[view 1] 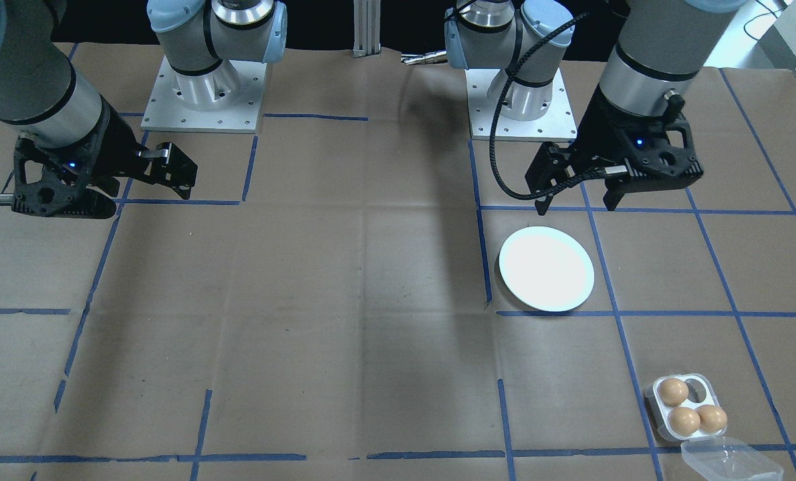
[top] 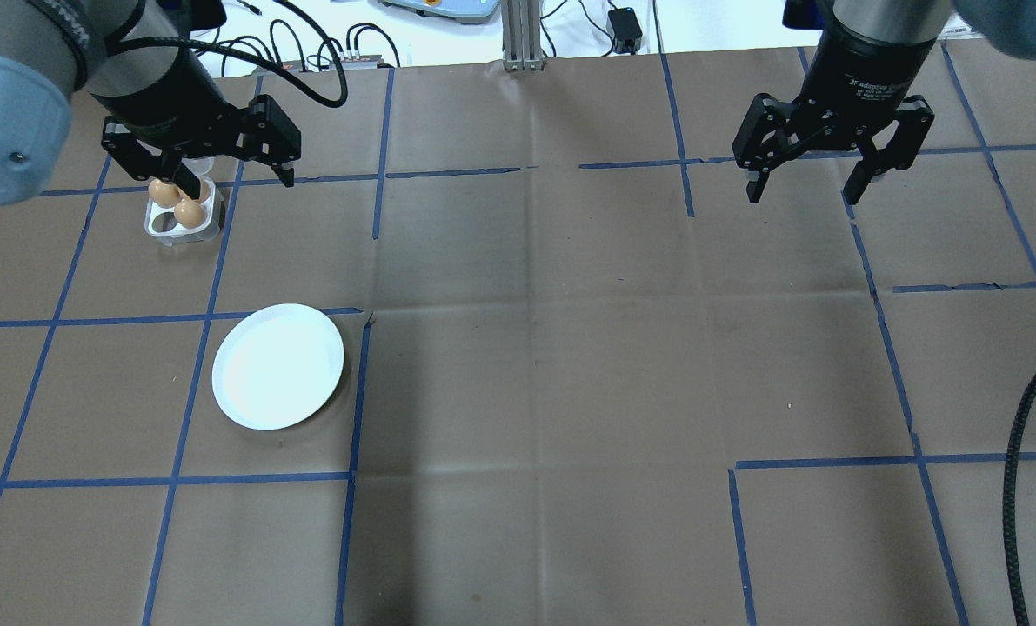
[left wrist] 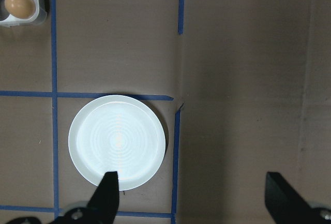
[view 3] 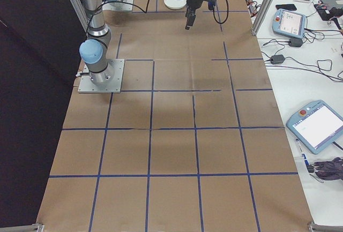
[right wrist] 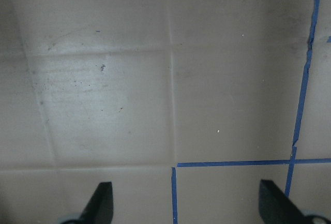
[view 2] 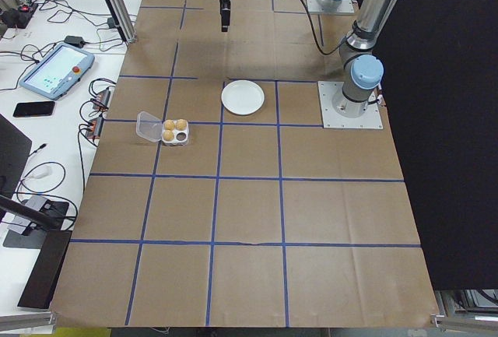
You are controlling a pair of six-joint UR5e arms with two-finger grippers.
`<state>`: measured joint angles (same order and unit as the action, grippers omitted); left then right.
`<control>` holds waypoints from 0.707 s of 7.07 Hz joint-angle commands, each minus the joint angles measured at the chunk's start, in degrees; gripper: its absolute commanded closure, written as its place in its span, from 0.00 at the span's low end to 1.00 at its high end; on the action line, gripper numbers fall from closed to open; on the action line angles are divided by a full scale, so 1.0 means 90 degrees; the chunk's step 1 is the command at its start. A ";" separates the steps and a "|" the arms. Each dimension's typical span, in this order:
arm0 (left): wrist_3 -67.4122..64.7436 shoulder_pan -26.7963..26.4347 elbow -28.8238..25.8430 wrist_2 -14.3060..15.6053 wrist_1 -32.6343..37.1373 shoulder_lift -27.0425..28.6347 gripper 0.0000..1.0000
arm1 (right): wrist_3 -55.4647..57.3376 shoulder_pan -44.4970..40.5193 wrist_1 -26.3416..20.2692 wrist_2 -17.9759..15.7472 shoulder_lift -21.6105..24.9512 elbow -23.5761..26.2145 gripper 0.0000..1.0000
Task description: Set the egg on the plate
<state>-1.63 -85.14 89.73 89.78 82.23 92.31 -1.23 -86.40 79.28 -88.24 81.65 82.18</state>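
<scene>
Eggs (view 1: 685,419), three, are seated in the tray (view 1: 658,414), well apart from the empty plate (view 1: 546,268). Left claw (view 1: 577,204) and right claw (top: 809,189) are held spread, empty. Cracking or slipping is risked if an egg is pinched off-centre.

Four high fixed views, two downward wrist close-ups

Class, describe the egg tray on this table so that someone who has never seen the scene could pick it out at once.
Start at the brown paper-covered table with its blue tape grid, and find the round white plate on the robot's left half. Farther from the robot's base than the plate, near the table's edge, sits the egg tray. It is small, square and white, holds three brown eggs with one cup empty, and its clear lid lies open beside it.
</scene>
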 commanded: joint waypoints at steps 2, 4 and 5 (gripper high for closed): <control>0.1026 0.0893 -0.0787 -0.0015 0.0034 0.0823 0.00 | 0.0000 0.0000 0.0000 0.0000 0.0000 0.0000 0.00; 0.1914 0.1401 -0.1558 -0.0015 0.0122 0.1624 0.00 | 0.0000 0.0000 0.0000 0.0000 0.0000 0.0000 0.00; 0.2180 0.1577 -0.1862 -0.0015 0.0122 0.1957 0.00 | 0.0000 0.0000 0.0000 0.0000 0.0000 0.0000 0.00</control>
<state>14.19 -73.29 76.78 89.64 83.20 105.86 -1.23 -86.40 79.28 -88.24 81.65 82.18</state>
